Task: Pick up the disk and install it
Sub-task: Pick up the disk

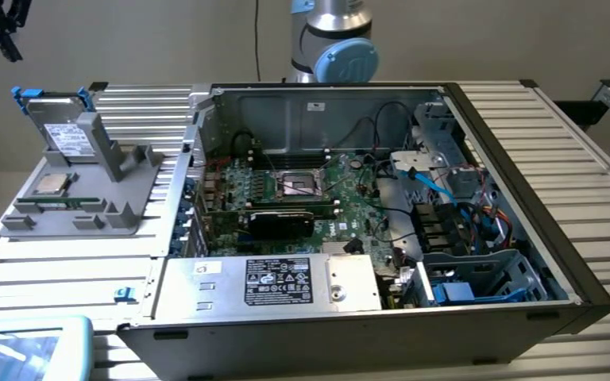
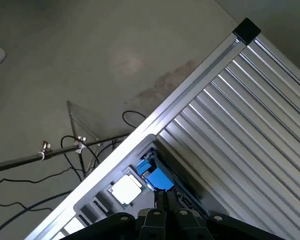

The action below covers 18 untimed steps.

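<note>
Disk [image 1: 61,133] sits upright in the grey stand [image 1: 104,190], not picked up yet; jaws closed, empty.

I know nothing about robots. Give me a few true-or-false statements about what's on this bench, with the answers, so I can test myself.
1. The disk stands on edge in the grey holder, to the exterior view's left of the computer case. True.
2. The pincer is gripping the disk. False: it is shut with nothing between its fingers, and the disk sits in the holder.
3. The computer case is open, with its circuit board showing. True.
4. The small square chip lies inside the computer case. False: it lies on the grey holder, just in front of the disk.
</note>
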{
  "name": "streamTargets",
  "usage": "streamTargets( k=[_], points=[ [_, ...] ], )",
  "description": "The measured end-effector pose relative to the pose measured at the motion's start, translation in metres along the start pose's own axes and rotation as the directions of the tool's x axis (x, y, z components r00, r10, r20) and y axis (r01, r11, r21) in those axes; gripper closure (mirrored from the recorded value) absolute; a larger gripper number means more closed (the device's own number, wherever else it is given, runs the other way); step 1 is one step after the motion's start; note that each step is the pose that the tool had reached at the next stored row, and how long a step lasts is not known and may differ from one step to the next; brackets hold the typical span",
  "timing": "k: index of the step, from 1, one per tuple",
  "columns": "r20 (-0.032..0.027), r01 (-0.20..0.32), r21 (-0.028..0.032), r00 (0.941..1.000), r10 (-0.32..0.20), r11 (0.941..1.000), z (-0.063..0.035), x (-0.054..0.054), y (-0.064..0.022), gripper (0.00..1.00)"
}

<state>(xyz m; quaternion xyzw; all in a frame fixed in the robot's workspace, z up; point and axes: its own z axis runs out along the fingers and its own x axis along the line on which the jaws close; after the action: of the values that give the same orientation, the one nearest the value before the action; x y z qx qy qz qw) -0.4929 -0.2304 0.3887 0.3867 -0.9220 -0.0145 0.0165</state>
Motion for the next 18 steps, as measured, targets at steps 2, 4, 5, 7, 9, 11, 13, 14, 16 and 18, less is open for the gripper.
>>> streamTargets(
  k=[2,4,5,7,9,11,13,14,16,18],
  points=[
    [-0.0014,0.036,0.0007,0.9993,-0.036,0.9993,0.0,0.0,0.0,0.89],
    [-0.0029,0.073,0.0013,0.9973,-0.073,0.9973,0.0001,0.0,0.0,0.89],
    [-0.0036,0.091,0.0016,0.9959,-0.091,0.9959,0.0001,0.0,0.0,0.89],
    [-0.0051,0.127,0.0022,0.992,-0.127,0.992,0.0001,0.0,0.0,0.89],
    [-0.0065,0.163,0.0028,0.9867,-0.163,0.9867,0.0002,0.0,0.0,0.89],
    [-0.008,0.199,0.0035,0.9799,-0.199,0.98,0.0003,0.0,0.0,0.89],
    [-0.0094,0.235,0.004,0.972,-0.235,0.972,0.0003,0.0,0.0,0.89],
    [-0.0102,0.252,0.0042,0.9677,-0.252,0.9677,0.0003,0.0,0.0,0.89],
    [-0.0117,0.287,0.0047,0.9578,-0.287,0.9578,0.0004,0.0,0.0,0.89],
    [-0.013,0.322,0.0053,0.9468,-0.321,0.9469,0.0005,0.0,0.0,0.89]
  ],
)
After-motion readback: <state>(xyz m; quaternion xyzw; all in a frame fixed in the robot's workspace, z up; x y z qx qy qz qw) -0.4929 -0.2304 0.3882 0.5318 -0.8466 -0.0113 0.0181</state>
